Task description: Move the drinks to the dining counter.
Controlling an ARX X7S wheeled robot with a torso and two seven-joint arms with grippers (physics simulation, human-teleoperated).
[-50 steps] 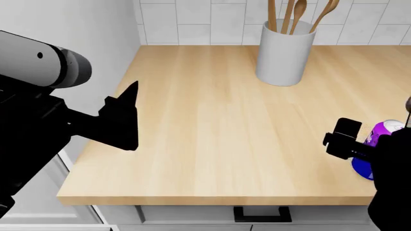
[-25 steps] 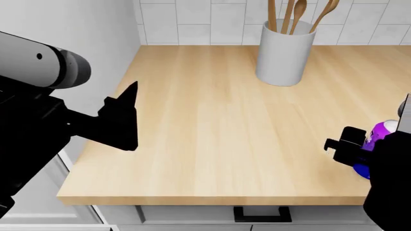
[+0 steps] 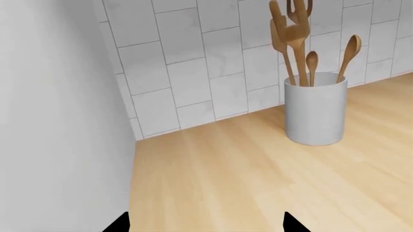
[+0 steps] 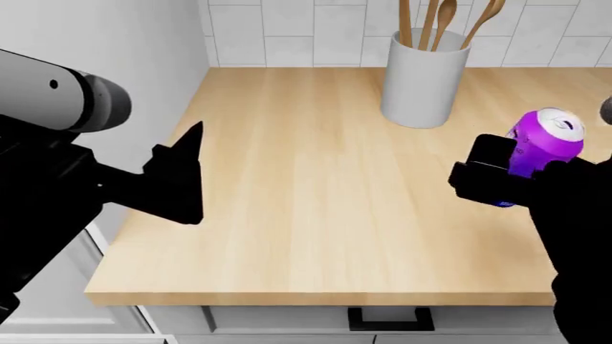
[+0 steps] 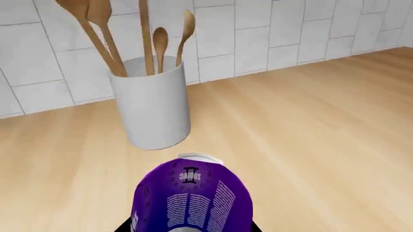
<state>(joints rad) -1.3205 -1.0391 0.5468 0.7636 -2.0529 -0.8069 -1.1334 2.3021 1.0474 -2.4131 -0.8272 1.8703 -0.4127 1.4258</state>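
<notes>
My right gripper (image 4: 512, 179) is shut on the slim purple can (image 4: 540, 143) and holds it lifted above the tan worktop (image 4: 316, 193), at the right of the head view. In the right wrist view the purple can (image 5: 191, 198) fills the space between the jaws, whose tips barely show. My left gripper (image 4: 186, 172) is open and empty over the worktop's left part; in its wrist view only its two fingertips (image 3: 116, 224) show above bare wood. The blue can, the orange can and the dining counter are out of view.
A white utensil crock (image 4: 423, 75) with wooden spoons stands at the back of the worktop, also in the left wrist view (image 3: 315, 108) and the right wrist view (image 5: 152, 104). A tiled wall runs behind. A grey wall (image 4: 115, 36) borders the left. A drawer handle (image 4: 390, 319) sits below the front edge.
My right gripper has lifted the purple can up off the worktop and moved it a little left and farther back. The left arm has stayed put.
</notes>
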